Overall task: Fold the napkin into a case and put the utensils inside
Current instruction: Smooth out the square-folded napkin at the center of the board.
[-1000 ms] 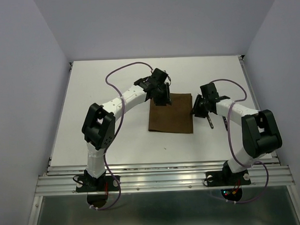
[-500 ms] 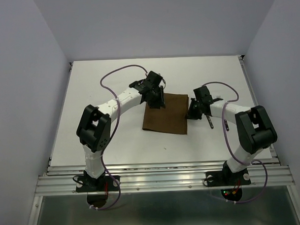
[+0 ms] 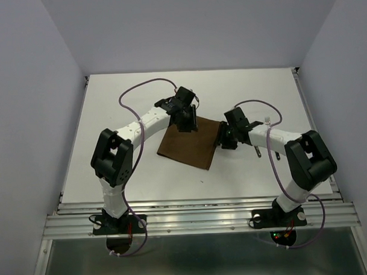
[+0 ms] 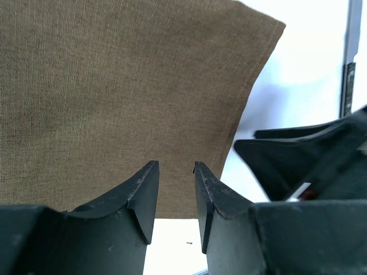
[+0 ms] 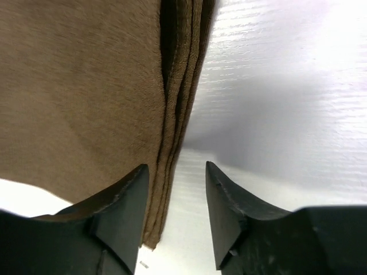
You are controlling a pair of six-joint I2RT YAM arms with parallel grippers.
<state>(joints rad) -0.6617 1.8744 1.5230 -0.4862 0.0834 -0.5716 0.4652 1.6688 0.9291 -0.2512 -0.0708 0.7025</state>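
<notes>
The left end effector (image 4: 175,172) hovered with jaws narrowly parted over one edge of the folded brown napkin (image 4: 114,86), gripping nothing. The right end effector (image 5: 176,172), jaws wider, straddled its layered side edge. The knife (image 3: 257,150) and fork (image 3: 266,119) lay on the desk (image 3: 110,116) to the napkin's right.

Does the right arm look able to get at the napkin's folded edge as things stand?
Probably yes: the right gripper is open, and the layered edge of the napkin lies between its jaws on the table, nothing in the way.
</notes>
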